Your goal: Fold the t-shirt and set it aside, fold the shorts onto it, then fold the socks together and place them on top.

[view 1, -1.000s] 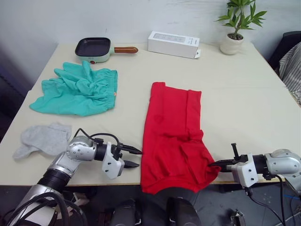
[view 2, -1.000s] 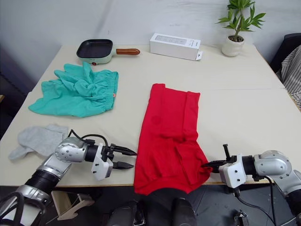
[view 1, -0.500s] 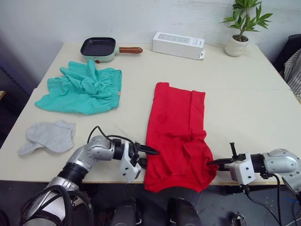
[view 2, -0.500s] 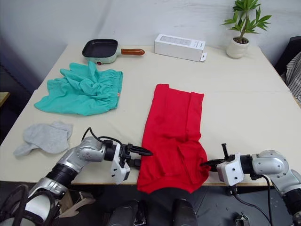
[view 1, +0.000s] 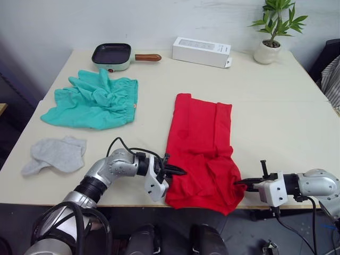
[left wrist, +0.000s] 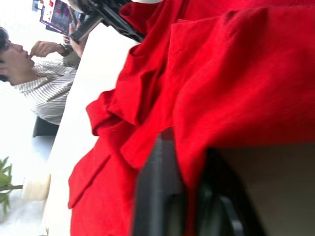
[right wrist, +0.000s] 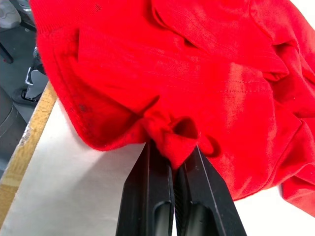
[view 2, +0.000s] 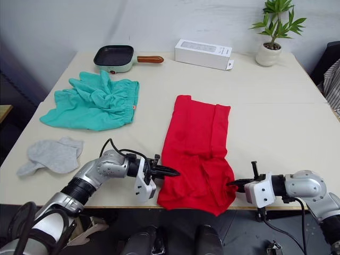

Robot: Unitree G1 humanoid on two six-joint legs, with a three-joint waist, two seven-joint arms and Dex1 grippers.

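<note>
The red t-shirt lies folded into a long strip down the middle of the table, its bunched lower end at the near edge. My left gripper is at that end's left side, shut on the fabric, which runs between its fingers. At the lower right corner my right gripper is shut on a pinch of the t-shirt. The teal shorts lie crumpled at the far left. Both grey socks rest together near the left front edge.
At the back of the table stand a small pan with a wooden handle, a white box and a potted plant. A person sits beyond the table's right side.
My left gripper has moved right to the t-shirt's lower left edge and shut on it. The shirt's lower end still lies bunched at the near edge. The right gripper keeps its hold.
</note>
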